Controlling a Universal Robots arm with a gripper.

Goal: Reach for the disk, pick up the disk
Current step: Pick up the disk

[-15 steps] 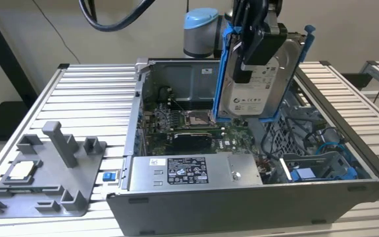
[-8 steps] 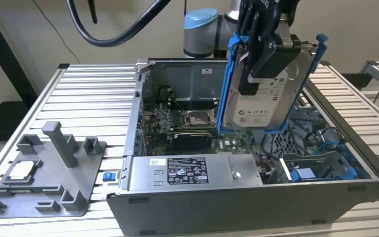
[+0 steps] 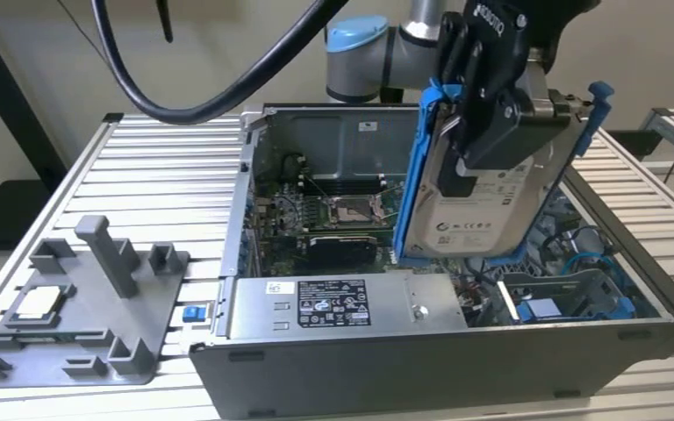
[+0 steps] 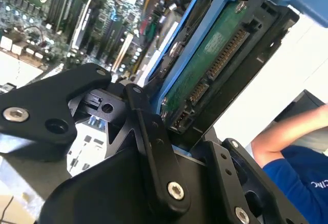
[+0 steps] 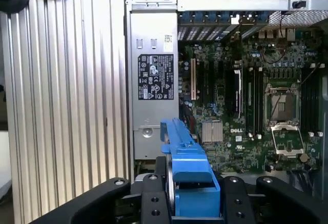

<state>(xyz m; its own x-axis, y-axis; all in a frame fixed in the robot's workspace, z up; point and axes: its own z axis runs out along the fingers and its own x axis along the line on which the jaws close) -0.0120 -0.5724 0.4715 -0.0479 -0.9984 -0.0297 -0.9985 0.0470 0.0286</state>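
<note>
Hand (image 3: 495, 123) clamped on disk (image 3: 490, 206), label partly hidden, tilted above open computer case (image 3: 431, 368).

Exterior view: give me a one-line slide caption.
End effector shut on the blue-framed disk, held tilted above the open computer case.

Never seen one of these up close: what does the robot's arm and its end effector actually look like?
The arm is silver-grey metal with a light blue joint cap. A thick black cable loops off it. The end effector is matte black, built of flat angular plates joined by silver screws.
</note>
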